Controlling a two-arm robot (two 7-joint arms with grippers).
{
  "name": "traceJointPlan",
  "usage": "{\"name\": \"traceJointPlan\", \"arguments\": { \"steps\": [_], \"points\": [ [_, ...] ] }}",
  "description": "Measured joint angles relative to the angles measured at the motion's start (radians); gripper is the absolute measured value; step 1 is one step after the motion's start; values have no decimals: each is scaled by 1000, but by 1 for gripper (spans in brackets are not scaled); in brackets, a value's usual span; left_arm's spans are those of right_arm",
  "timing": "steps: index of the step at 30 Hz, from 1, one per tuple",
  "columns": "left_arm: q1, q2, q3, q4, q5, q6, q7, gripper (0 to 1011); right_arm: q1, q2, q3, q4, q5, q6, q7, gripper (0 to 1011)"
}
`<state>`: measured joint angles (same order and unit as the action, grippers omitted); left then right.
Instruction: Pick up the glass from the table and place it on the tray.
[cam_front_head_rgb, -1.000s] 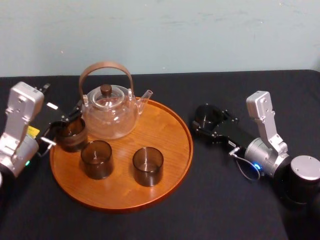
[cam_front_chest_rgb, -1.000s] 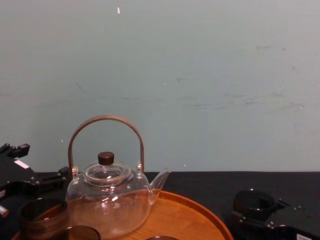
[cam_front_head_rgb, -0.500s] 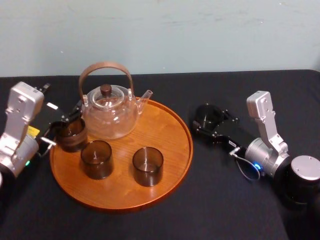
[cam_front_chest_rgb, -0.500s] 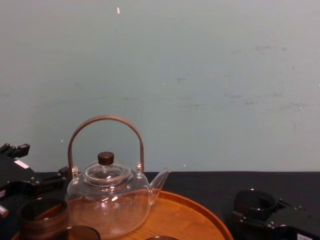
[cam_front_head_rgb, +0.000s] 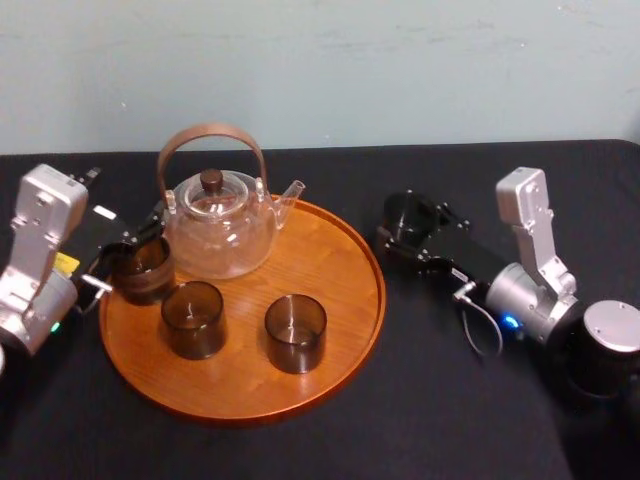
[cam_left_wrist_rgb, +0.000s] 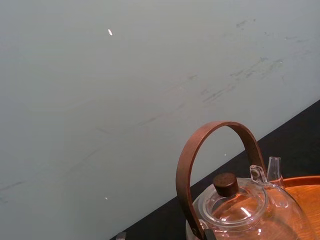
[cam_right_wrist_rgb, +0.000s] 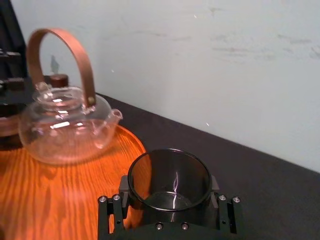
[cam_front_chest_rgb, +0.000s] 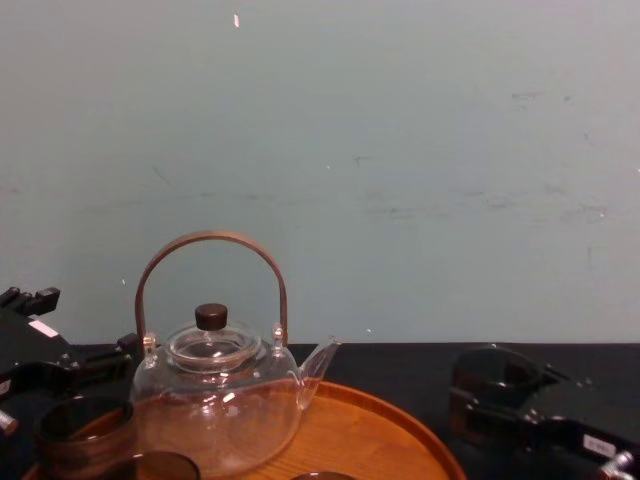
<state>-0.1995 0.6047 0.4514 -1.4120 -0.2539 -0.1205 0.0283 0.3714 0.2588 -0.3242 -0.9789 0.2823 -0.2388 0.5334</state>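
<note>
My right claw (cam_front_head_rgb: 408, 232) is closed around a smoky dark glass (cam_right_wrist_rgb: 169, 175), with a jaw pressing on each side of its wall. The glass is standing upright, mouth up, over the black table (cam_front_head_rgb: 450, 400), just beside the right rim of the round wooden tray (cam_front_head_rgb: 330, 262). I cannot tell whether its base is clear of the cloth.

My left claw (cam_front_head_rgb: 128, 248) is resting at the tray's left edge, right by another dark glass (cam_front_head_rgb: 140, 270) next to the clear glass teapot (cam_front_head_rgb: 220, 225).

As I judge it, the step in hand is bringing the held glass over the rim and setting it down on the wood. To do that well, I am thinking of these points:

- Lifting enough that the base passes above the raised rim, not into it.
- Holding the glass level, so it does not slip in the jaws.
- Aiming for the bare wood on the tray's right side, well apart from the two glasses (cam_front_head_rgb: 193, 318) (cam_front_head_rgb: 296, 332) at the front and from the teapot's spout.
- Lowering until the base is sitting flat before opening.
</note>
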Motion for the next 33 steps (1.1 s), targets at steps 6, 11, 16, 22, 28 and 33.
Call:
{"name": "traceJointPlan", "arguments": {
  "steps": [6,11,16,22,28,33],
  "points": [
    [0,0,0,0,0,0,0,1001,28,-18,-26,15,1,-10,25,904],
    [0,0,0,0,0,0,0,1001,69,-46,-52,75,-1,-27,45,905],
    [0,0,0,0,0,0,0,1001,124,-86,-78,166,-6,-58,70,905],
    [0,0,0,0,0,0,0,1001,173,-127,-101,252,-14,-88,99,905],
    [0,0,0,0,0,0,0,1001,186,-146,-113,284,-19,-96,114,905],
    [0,0,0,0,0,0,0,1001,185,-151,-119,286,-20,-96,119,905]
  ]
}}
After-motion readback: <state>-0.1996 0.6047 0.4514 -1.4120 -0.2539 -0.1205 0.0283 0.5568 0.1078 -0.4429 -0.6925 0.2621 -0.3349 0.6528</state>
